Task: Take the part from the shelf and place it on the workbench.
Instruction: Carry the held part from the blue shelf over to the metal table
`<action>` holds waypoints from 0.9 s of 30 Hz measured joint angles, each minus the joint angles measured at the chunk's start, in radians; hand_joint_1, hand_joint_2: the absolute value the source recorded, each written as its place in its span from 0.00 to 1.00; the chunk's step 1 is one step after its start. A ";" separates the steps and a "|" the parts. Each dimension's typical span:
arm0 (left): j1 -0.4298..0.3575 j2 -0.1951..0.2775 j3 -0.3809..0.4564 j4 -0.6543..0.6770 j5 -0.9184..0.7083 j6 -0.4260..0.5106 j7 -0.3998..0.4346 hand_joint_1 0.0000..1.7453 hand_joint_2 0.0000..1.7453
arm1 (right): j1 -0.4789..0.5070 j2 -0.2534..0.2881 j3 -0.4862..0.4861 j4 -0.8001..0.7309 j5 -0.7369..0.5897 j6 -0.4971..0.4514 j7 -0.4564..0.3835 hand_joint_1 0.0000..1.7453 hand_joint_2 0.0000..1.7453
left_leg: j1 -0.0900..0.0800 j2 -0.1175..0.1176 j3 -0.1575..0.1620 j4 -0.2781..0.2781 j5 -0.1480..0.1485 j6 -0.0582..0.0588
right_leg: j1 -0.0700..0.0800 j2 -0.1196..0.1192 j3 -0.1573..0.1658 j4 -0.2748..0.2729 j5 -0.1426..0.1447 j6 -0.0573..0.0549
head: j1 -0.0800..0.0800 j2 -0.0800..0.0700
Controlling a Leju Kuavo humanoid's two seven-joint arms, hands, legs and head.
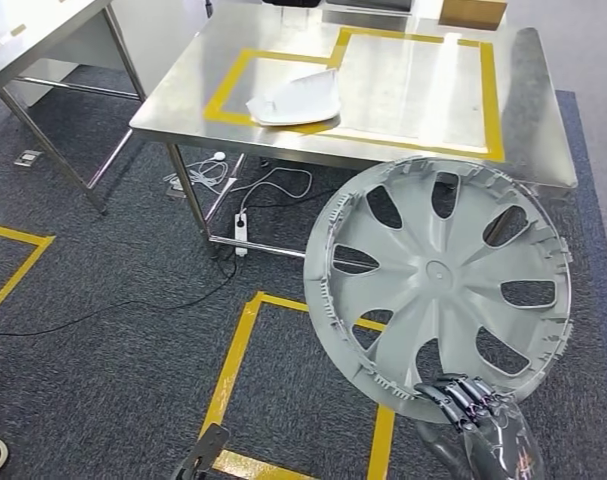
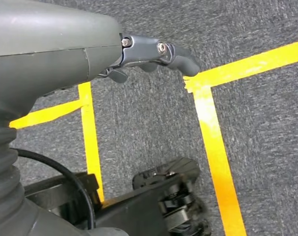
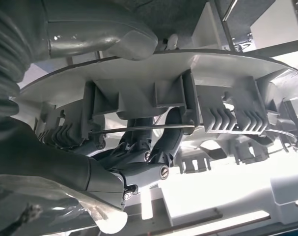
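The right hand (image 1: 477,425) grips the lower rim of the round grey plastic wheel cover (image 1: 439,280), held above it, short of the steel workbench (image 1: 526,110).

The wheel cover (image 1: 441,286) is held up in front of the counter (image 1: 526,110), overlapping its near edge, with the right hand (image 1: 485,425) at its lower rim. A flat part (image 1: 296,101) lies on the counter, left of centre. A second table (image 1: 28,35) stands far left. Under the counter, a power strip (image 1: 240,231) lies on the floor.
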 joint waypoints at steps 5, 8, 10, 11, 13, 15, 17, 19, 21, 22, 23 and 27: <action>0.000 -0.001 0.000 0.000 0.000 0.002 -0.004 0.00 1.00 | 0.001 0.000 -0.004 0.000 0.002 0.000 -0.001 1.00 1.00 | 0.004 0.001 0.017 -0.029 -0.003 0.024 | -0.002 -0.002 -0.031 0.059 -0.044 0.021 | 0.003 0.000; 0.000 -0.002 0.000 0.000 -0.001 0.001 -0.006 0.00 1.00 | 0.002 0.000 -0.005 0.000 0.002 -0.001 -0.001 1.00 1.00 | 0.001 0.001 0.022 -0.030 -0.008 0.033 | 0.000 -0.002 -0.135 0.243 -0.109 0.025 | 0.006 0.000; 0.001 -0.002 0.000 0.000 -0.001 0.000 -0.006 0.00 1.00 | 0.005 0.000 -0.004 0.000 0.001 -0.001 -0.001 1.00 1.00 | 0.000 0.000 0.028 -0.030 -0.013 0.034 | -0.001 -0.002 -0.161 0.260 -0.080 0.028 | 0.006 0.000; 0.001 -0.003 0.000 0.000 -0.001 -0.001 -0.006 0.00 1.00 | 0.006 0.000 -0.005 0.000 0.000 -0.001 0.000 1.00 1.00 | 0.001 0.000 0.033 -0.029 -0.017 0.033 | -0.002 -0.002 -0.145 0.211 -0.039 0.029 | 0.006 0.000; 0.000 -0.003 0.000 0.000 -0.001 -0.002 -0.006 0.00 1.00 | 0.007 0.000 -0.005 0.000 -0.002 -0.001 0.000 1.00 1.00 | -0.001 -0.002 0.040 -0.022 -0.028 0.024 | -0.003 -0.003 -0.091 0.084 0.028 0.030 | 0.007 0.000; 0.000 -0.002 0.000 0.000 -0.001 -0.002 -0.006 0.00 1.00 | 0.007 0.000 -0.004 0.000 -0.003 -0.001 0.000 1.00 1.00 | -0.005 -0.003 0.039 -0.015 -0.035 0.014 | -0.001 -0.001 -0.060 0.021 0.042 0.021 | 0.006 0.000; 0.000 -0.001 0.000 0.000 -0.001 -0.002 -0.006 0.00 1.00 | 0.010 0.000 -0.004 -0.001 -0.005 -0.002 0.002 1.00 1.00 | -0.006 -0.003 0.039 -0.013 -0.037 0.007 | 0.000 0.003 -0.056 0.017 0.037 0.007 | 0.003 0.000; -0.001 -0.001 0.000 0.000 -0.001 -0.002 -0.006 0.00 1.00 | 0.013 0.000 -0.004 -0.001 -0.007 -0.002 0.003 1.00 1.00 | -0.003 -0.001 0.033 0.008 -0.053 -0.003 | -0.002 0.002 -0.051 0.014 0.035 -0.004 | 0.000 0.000; -0.001 -0.001 0.000 0.000 -0.001 -0.003 -0.006 0.00 1.00 | 0.013 0.000 -0.004 -0.001 -0.007 -0.002 0.003 1.00 1.00 | 0.000 0.000 -0.005 0.094 -0.098 -0.014 | -0.002 -0.001 -0.044 0.012 0.032 -0.013 | -0.003 0.000; -0.001 -0.001 0.000 0.000 -0.001 -0.003 -0.006 0.00 1.00 | 0.014 0.000 -0.004 -0.001 -0.007 -0.002 0.002 1.00 1.00 | 0.002 0.001 -0.038 0.161 -0.126 -0.017 | -0.001 -0.002 -0.042 0.012 0.030 -0.017 | -0.005 0.000; 0.000 -0.001 0.000 0.000 -0.001 -0.004 -0.006 0.00 1.00 | 0.014 0.000 -0.004 -0.001 -0.007 -0.002 0.002 1.00 1.00 | 0.003 0.001 -0.069 0.220 -0.145 -0.019 | 0.000 -0.002 -0.041 0.013 0.028 -0.019 | -0.005 0.000; 0.002 -0.001 0.000 0.000 -0.001 -0.006 -0.005 0.00 1.00 | 0.014 0.000 -0.004 -0.001 -0.008 -0.002 0.004 1.00 1.00 | 0.002 0.001 -0.054 0.159 -0.064 -0.006 | 0.003 -0.001 -0.026 0.012 0.019 -0.021 | -0.005 0.000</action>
